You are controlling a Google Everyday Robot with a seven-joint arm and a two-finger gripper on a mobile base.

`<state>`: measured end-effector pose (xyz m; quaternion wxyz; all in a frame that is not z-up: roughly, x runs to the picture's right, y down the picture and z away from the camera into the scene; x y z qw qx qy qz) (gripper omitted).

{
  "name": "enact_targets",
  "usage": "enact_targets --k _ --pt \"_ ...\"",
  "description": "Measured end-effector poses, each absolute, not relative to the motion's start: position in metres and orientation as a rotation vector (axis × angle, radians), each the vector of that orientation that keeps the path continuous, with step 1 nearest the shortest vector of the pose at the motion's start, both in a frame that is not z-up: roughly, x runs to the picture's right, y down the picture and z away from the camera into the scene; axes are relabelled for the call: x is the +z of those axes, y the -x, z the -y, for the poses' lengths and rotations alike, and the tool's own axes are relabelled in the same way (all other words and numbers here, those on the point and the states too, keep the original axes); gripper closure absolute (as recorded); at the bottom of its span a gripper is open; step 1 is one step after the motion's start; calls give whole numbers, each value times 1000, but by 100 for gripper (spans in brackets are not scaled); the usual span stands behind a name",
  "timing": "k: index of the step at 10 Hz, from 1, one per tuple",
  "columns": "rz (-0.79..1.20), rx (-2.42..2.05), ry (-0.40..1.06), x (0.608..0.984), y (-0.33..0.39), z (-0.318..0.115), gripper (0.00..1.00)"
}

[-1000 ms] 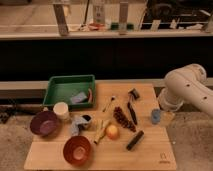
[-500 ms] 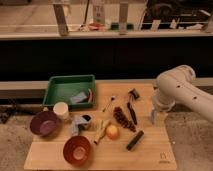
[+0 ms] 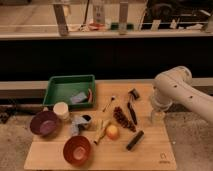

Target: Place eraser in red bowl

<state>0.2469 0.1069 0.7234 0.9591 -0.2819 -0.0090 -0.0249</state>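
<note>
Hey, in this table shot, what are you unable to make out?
Camera view: the arm is cut by the right edge, so the base is unseen.
Camera view: the gripper, low at the table's right edge, blends into the arm's end; its outline is unclear.
Camera view: the grey lump beside the cream cup is too small to identify.

white rounded arm [image 3: 181, 91], claw [image 3: 157, 116] over table [image 3: 150, 156]

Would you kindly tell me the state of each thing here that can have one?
eraser: lying flat on the table, unheld.
red bowl: upright, empty.
purple bowl: upright, empty.
green tray: holding a grey-blue piece.
gripper: pointing down at the table's right edge, apart from the eraser.
</note>
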Motion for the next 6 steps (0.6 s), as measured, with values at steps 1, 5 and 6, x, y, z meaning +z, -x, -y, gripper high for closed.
enact_targets --k 1,5,6 --pt "24 -58 574 726 -244 -109 20" --pt "39 -60 572 740 -248 -106 20" --pt "44 -64 571 747 -246 -101 20"
